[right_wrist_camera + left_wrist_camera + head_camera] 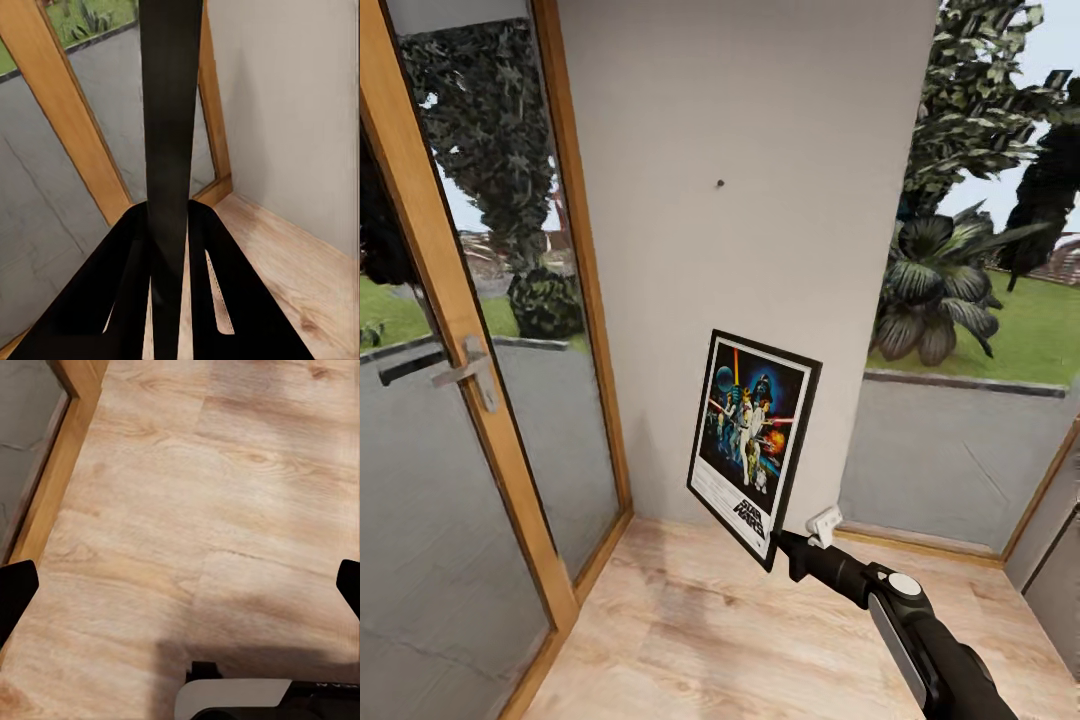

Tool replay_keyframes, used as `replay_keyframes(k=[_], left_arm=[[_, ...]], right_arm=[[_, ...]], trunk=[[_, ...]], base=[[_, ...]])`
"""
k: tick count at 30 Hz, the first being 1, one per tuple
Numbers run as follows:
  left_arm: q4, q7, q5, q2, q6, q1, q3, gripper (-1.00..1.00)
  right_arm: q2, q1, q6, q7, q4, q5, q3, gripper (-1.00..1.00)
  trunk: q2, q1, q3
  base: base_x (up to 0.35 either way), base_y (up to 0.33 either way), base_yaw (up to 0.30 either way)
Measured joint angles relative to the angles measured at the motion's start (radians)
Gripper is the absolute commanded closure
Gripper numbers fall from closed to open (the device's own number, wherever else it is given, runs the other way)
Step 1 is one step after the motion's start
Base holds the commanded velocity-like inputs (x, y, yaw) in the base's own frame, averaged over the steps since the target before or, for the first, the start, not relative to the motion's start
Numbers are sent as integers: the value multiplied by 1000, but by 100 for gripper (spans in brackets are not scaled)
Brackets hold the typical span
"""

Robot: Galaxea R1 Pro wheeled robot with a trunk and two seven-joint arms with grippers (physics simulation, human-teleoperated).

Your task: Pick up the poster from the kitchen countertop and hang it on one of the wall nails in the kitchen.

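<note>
Step in hand, by judgement: carry and approach. The pickup is done and the hanging is not yet made.

The poster (753, 443) is off any surface, held up in front of the plain grey wall (760, 150). It sits well below the wall nail (720, 184), roughly under it and a little toward the window side. It is tilted, its top edge leaning away from the nail's vertical line.

The right gripper (780, 541) grips the poster at its lower corner, the one farthest from the nail. In the right wrist view the right gripper (171, 255) has its dark fingers (217, 285) closed tight against the poster's black edge (171, 112), which runs straight up between them.

The left gripper (180, 592) looks down at the wood floor (195, 495). Its fingertips (15, 585) sit far apart at either side of that view, with nothing between them.

The nail reads as a small dark dot with bare wall all round it. A wood-framed glass door (470, 380) stands beside the wall, on the far side of the nail from the window.

Next move, by judgement: raise the poster until its top edge reaches nail height, square it flat to the wall and centre it on the nail. A corner grip gives poor control of tilt, so the frame may swing.
</note>
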Motion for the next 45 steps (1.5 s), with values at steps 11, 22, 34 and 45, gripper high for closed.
replay_keyframes(k=[11, 22, 34, 45], left_arm=[[-1, 0, 0, 0, 0, 0, 1, -100], [-2, 0, 0, 0, 0, 0, 1, -100], [-1, 0, 0, 0, 0, 0, 2, -100], [-2, 0, 0, 0, 0, 0, 2, -100]], right_arm=[[0, 0, 0, 0, 0, 0, 0, 100], [0, 0, 0, 0, 0, 0, 0, 100], [0, 0, 0, 0, 0, 0, 0, 100], [0, 0, 0, 0, 0, 0, 1, 100]], trunk=[[0, 0, 5], [0, 0, 7], [0, 0, 7], [0, 0, 10]], base=[[175, 257, -300], [26, 33, -56], [25, 1, -38], [1, 0, -152]])
